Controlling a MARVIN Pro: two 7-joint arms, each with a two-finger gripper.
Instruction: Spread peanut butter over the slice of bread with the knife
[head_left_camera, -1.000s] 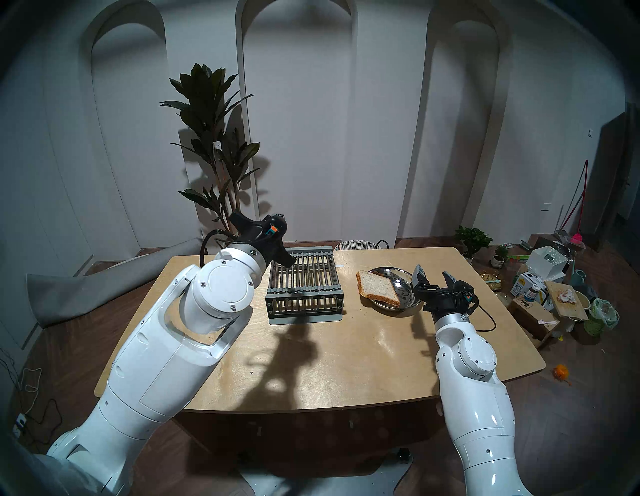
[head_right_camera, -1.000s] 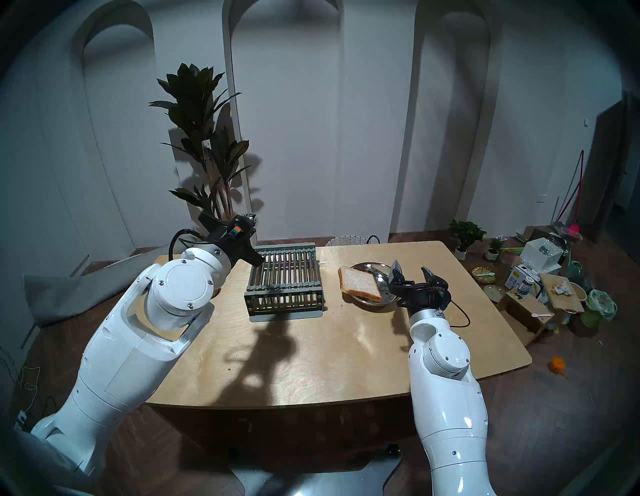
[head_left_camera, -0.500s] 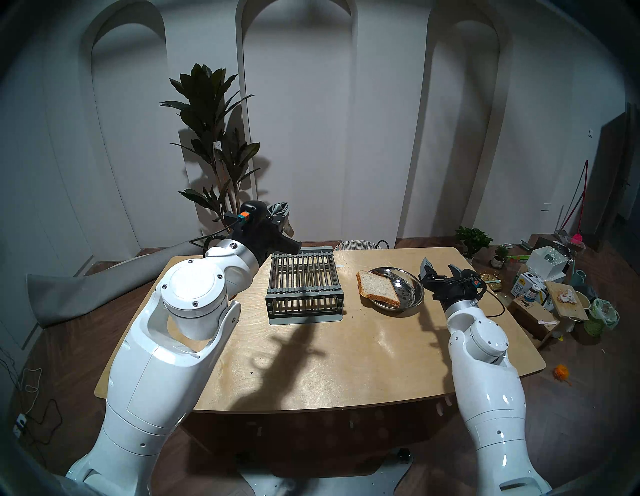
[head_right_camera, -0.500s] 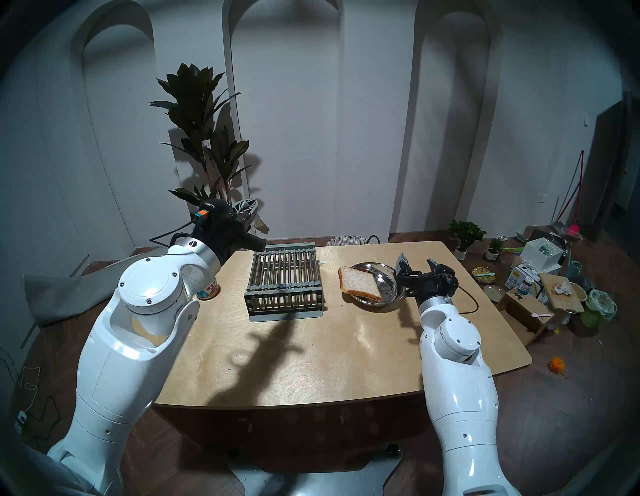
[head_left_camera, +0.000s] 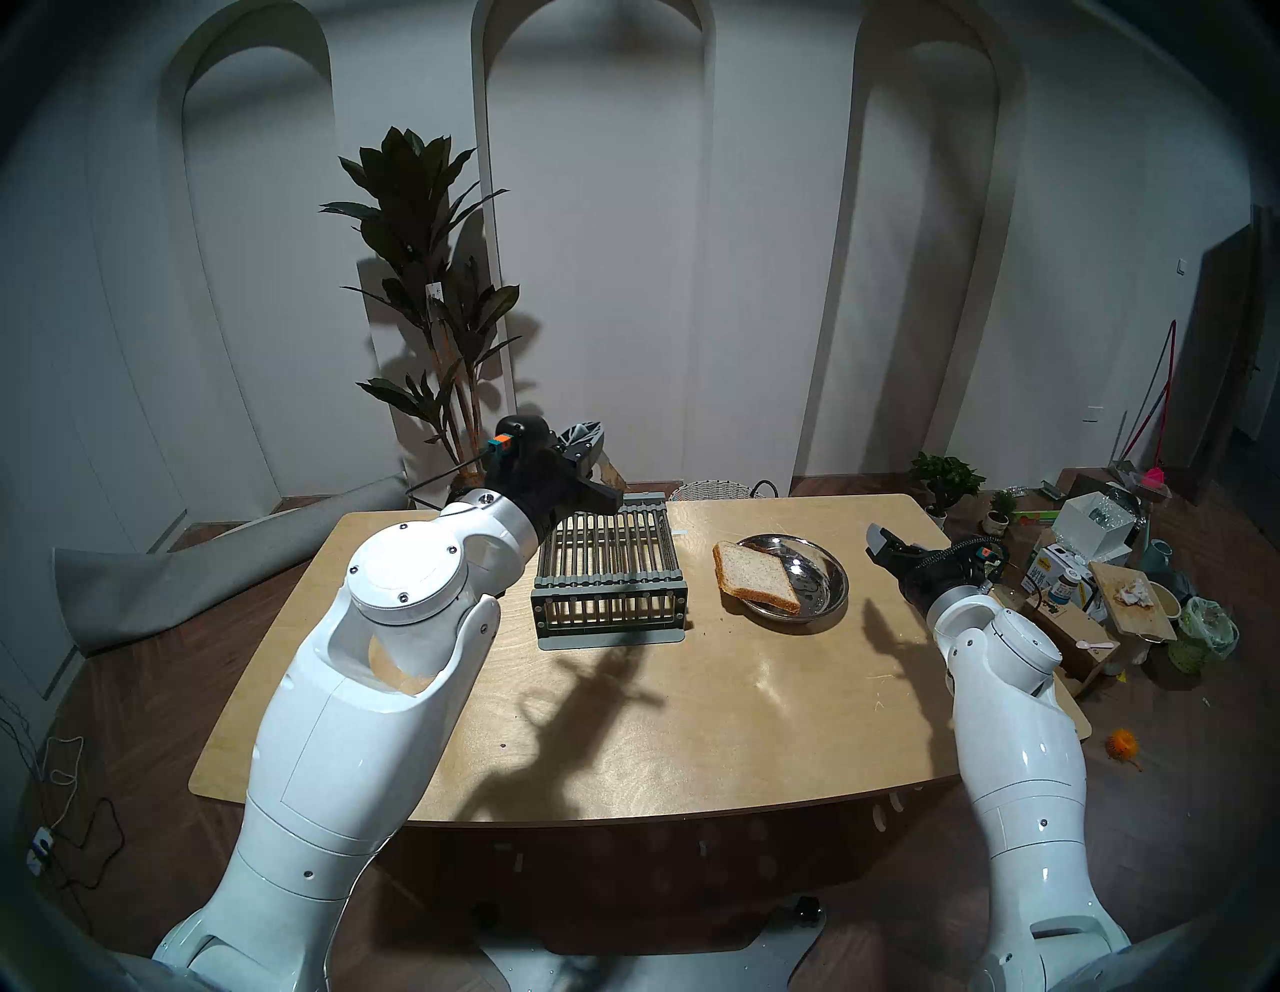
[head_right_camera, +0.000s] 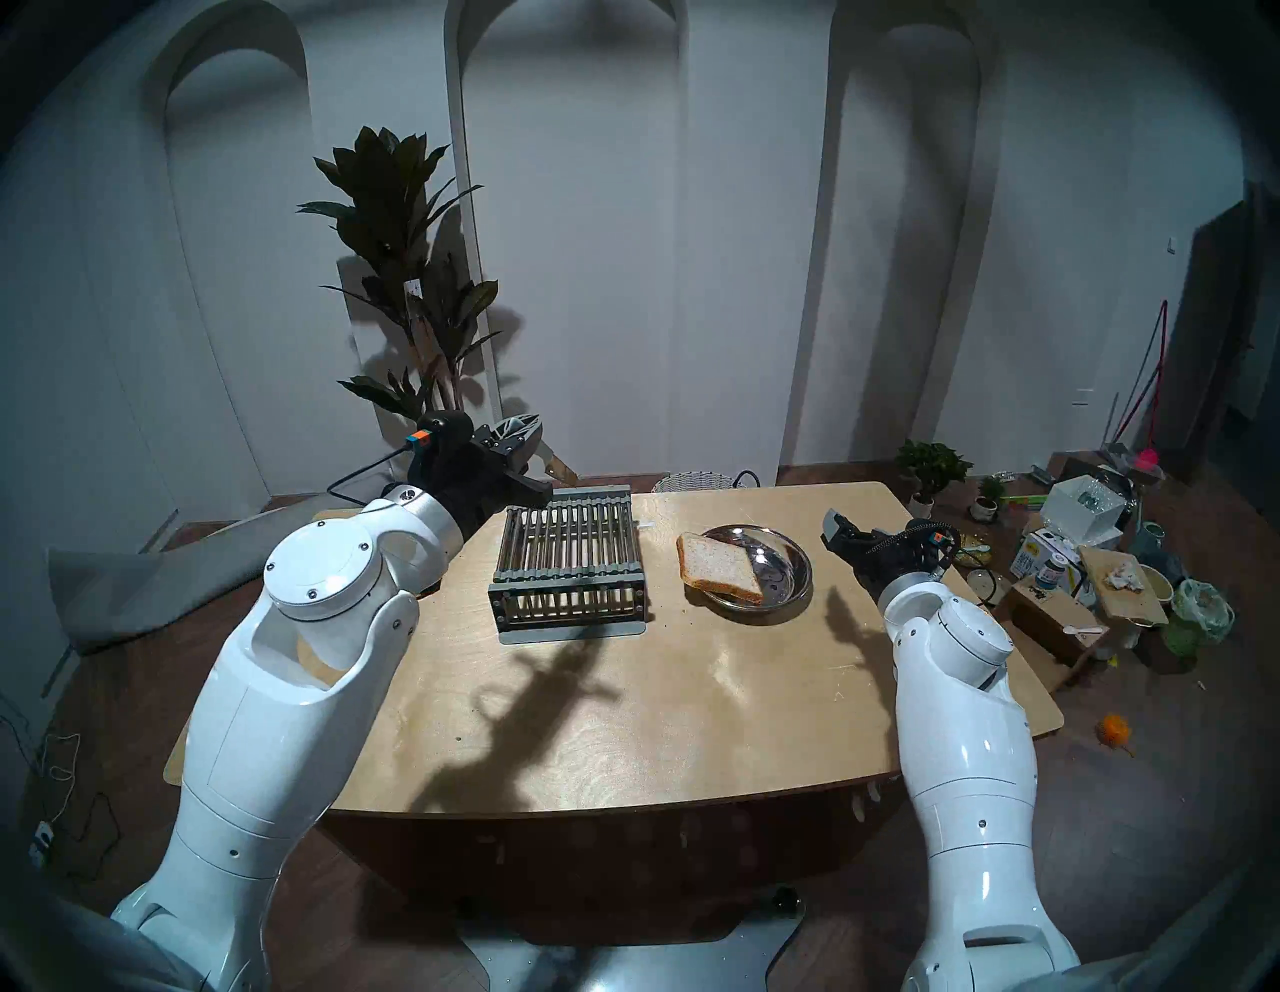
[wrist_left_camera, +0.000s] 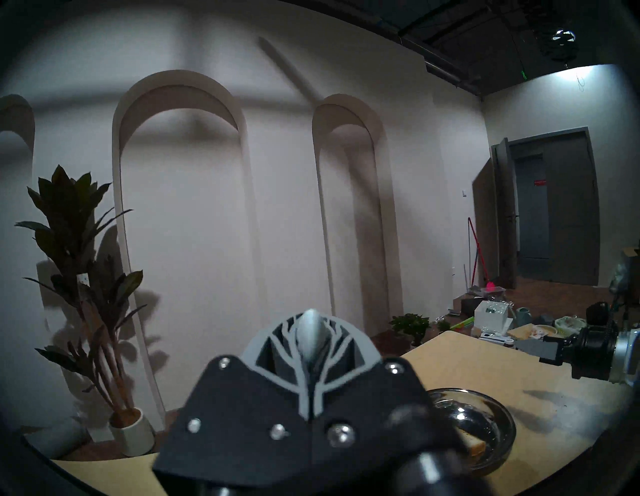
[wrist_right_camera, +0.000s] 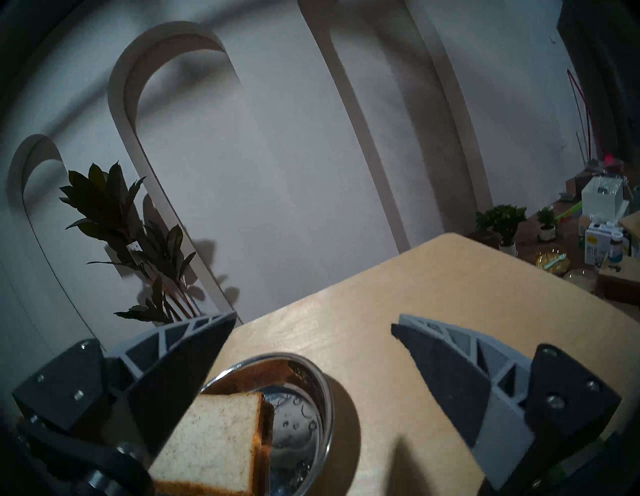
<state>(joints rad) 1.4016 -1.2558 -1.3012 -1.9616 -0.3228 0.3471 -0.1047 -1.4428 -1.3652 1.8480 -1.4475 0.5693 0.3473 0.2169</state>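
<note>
Above the rack (head_left_camera: 609, 561), the left gripper (wrist_left_camera: 310, 337) is clamped on the knife (head_left_camera: 611, 474), blade apparently loaded; the right gripper (wrist_right_camera: 308, 332), fingers spread and empty, stands beside the dish (head_left_camera: 828, 596), leaving the bread (head_left_camera: 755, 578) accessible.

White arched wall (head_left_camera: 596, 242), wood floor (head_left_camera: 152, 665), dim rm.

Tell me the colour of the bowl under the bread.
Shiny silver metal bowl; clearest in the head view.

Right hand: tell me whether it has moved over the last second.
Yes. The right hand has swung rightward, away from the metal bowl, and now sits clear of its right rim.
</note>
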